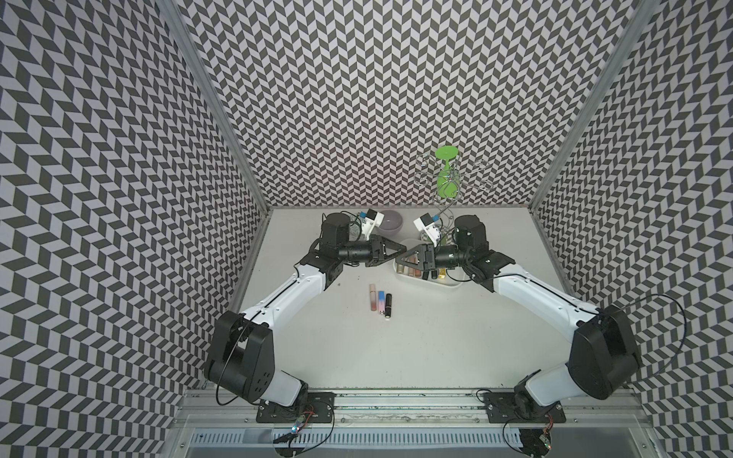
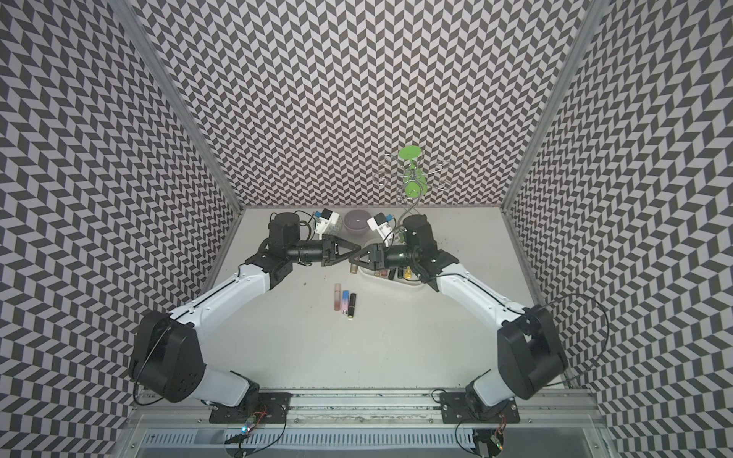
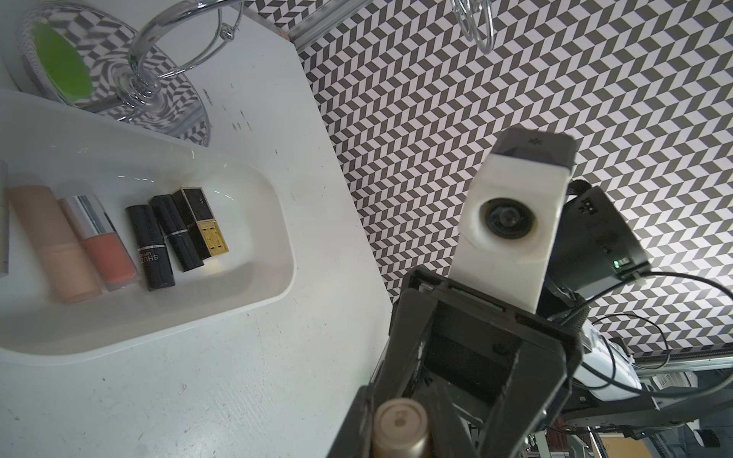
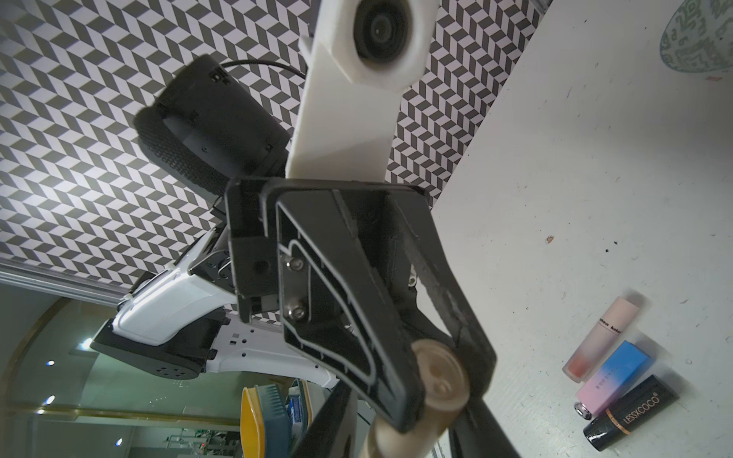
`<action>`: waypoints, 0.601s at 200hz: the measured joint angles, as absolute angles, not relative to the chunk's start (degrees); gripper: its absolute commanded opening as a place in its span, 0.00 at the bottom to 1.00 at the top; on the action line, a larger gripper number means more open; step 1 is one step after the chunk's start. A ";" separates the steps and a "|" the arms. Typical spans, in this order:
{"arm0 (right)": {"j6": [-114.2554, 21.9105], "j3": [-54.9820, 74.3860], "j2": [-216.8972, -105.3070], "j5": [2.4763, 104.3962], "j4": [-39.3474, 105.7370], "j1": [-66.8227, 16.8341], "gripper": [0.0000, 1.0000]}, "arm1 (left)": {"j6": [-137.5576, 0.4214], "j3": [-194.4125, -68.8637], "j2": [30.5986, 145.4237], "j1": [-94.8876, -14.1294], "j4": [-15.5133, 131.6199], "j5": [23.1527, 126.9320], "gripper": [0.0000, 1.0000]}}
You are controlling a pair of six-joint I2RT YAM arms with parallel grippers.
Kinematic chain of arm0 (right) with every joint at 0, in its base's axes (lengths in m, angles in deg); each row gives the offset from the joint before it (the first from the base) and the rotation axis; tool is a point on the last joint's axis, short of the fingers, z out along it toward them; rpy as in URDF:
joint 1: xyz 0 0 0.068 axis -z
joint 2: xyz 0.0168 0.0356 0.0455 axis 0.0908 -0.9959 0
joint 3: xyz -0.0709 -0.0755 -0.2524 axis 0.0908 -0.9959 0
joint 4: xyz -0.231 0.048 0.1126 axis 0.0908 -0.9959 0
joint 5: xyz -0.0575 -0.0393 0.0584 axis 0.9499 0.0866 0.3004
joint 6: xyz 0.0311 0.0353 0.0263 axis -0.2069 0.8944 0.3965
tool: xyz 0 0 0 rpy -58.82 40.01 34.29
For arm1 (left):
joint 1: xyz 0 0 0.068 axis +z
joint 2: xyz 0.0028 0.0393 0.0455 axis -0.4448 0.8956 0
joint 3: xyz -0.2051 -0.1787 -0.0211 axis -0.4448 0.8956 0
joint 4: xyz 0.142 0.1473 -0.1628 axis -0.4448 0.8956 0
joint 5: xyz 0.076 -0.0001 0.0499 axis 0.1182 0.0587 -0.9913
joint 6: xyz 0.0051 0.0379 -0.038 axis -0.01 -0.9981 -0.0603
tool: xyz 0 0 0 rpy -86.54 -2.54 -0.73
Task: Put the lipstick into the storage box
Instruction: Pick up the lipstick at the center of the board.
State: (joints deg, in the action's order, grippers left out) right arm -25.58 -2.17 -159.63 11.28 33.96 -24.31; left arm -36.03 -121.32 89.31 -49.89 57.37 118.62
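Passing a light, rigid, slick lipstick [image 4: 436, 380] beside the storage box [image 3: 289, 269]: left fingers [image 4: 349, 337] clamp it; right fingers [image 3: 531, 396] flank it, grip unclear; best held mid-barrel.

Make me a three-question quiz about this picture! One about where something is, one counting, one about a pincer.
1. Where is the black-and-gold lipstick? A in the storage box; B in a drawer; C on the floor.
2. How many lipsticks lie on the bare table? A one; B three; C five.
3. The left pincer is: A wide open; B shut on a beige lipstick; C pressing the table.
Answers: A, it lies inside the box; B, pink tube, blue-and-pink tube, black tube; B, it clamps the tube above the table.
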 measured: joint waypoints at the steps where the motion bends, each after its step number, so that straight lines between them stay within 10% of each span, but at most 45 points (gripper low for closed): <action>1: -25.47 -2.17 -159.63 11.31 33.98 -24.31 0.33 | -36.05 -121.32 89.31 -49.89 57.31 118.60 0.23; 39: -23.18 -2.17 -159.94 11.59 34.44 -24.31 0.22 | -36.93 -121.16 88.76 -49.79 56.83 118.19 0.24; 78: -23.50 -2.17 -160.00 11.87 34.72 -24.79 0.20 | -36.97 -120.99 88.65 -49.94 56.98 118.08 0.69; 87: -23.70 -2.17 -160.00 11.98 34.83 -24.92 0.20 | -36.51 -120.99 88.65 -49.92 57.33 117.93 0.98; 120: -25.60 -2.17 -159.98 13.14 33.35 -25.01 0.20 | -37.45 -121.06 88.65 -49.35 59.08 117.79 0.99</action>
